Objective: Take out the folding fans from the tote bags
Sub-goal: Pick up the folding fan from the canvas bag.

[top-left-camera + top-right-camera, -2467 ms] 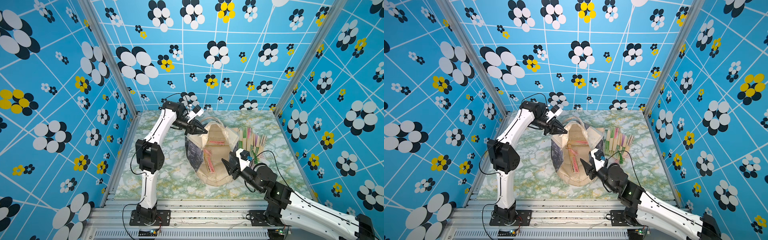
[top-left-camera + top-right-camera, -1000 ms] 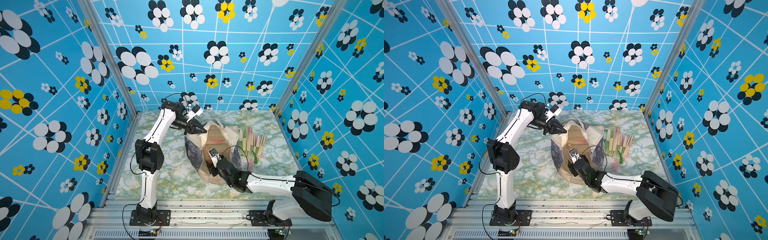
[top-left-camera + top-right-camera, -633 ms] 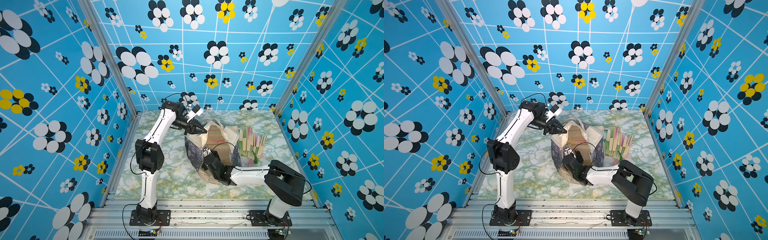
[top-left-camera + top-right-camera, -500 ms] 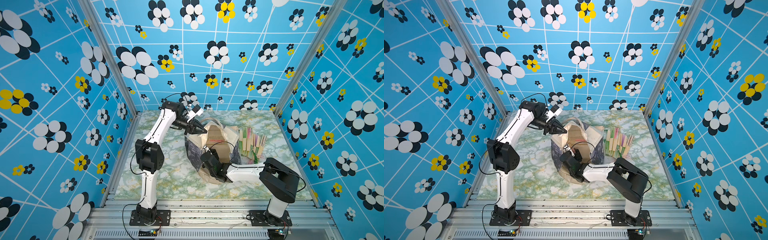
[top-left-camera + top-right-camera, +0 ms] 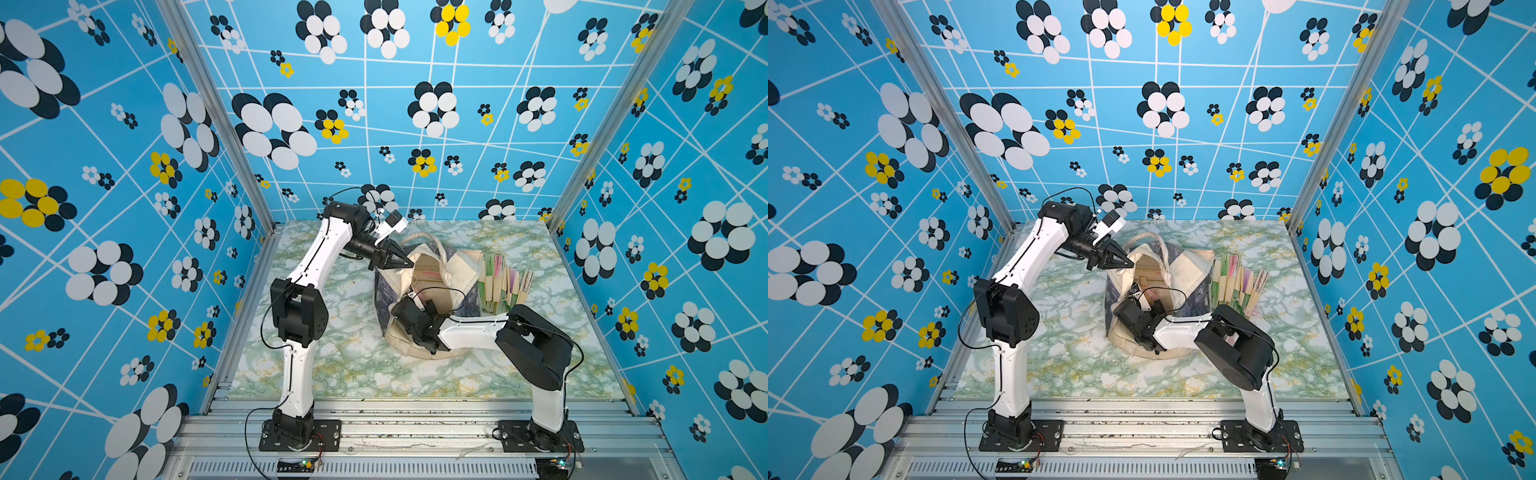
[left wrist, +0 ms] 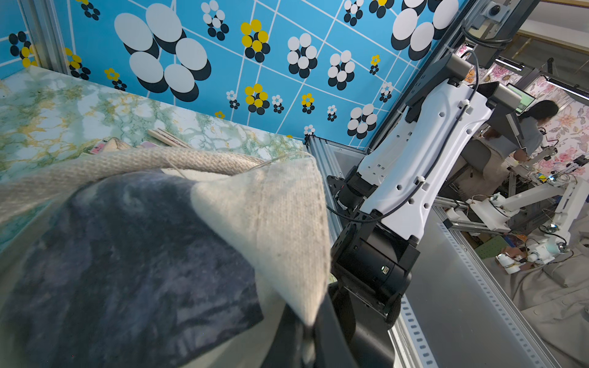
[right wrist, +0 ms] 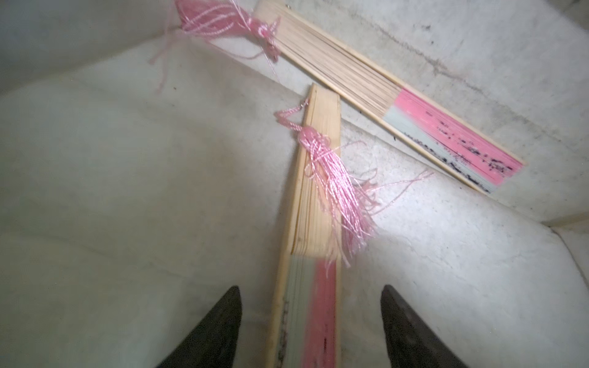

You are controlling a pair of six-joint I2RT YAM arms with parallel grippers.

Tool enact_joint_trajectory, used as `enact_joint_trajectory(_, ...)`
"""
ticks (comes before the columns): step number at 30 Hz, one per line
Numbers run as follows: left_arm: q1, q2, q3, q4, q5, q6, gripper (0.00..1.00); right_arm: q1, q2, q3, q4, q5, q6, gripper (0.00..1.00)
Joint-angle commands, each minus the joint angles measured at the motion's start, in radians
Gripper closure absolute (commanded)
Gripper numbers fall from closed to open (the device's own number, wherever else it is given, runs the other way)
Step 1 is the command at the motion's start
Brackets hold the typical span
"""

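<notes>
Pink paper is showing on a folding fan [image 7: 306, 223] lying inside the tote bag [image 5: 457, 266]. I am holding my right gripper [image 7: 310, 286] apart around it. My left gripper [image 5: 405, 262] is pinching the tote bag rim. Next, I am thinking: squeeze, then lift out.

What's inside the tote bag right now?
Two closed pink-tasselled fans lie inside the tote bag: the open right tool straddles the near fan, the far fan lies beyond it. Corners outside the wrist view and anything under fabric folds are unseen.
</notes>
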Motion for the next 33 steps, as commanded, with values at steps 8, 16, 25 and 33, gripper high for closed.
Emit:
enact_joint_trajectory(8, -0.016, -0.051, 0.027, -0.2, 0.05, -0.007, 1.0, -0.04, 0.005, -0.012, -0.038, -0.017, 0.054, 0.59)
enact_joint_trajectory(16, -0.017, -0.051, 0.028, -0.2, 0.046, -0.008, 1.0, -0.068, -0.036, -0.065, 0.028, -0.102, 0.051, 0.79)
enact_joint_trajectory(25, -0.016, -0.046, 0.028, -0.2, 0.044, -0.008, 1.0, -0.083, -0.131, -0.187, 0.216, -0.232, 0.0, 0.9)
enact_joint_trajectory(33, -0.012, -0.039, 0.028, -0.199, 0.042, -0.003, 1.0, -0.083, -0.326, -0.326, 0.268, -0.421, -0.048, 0.93)
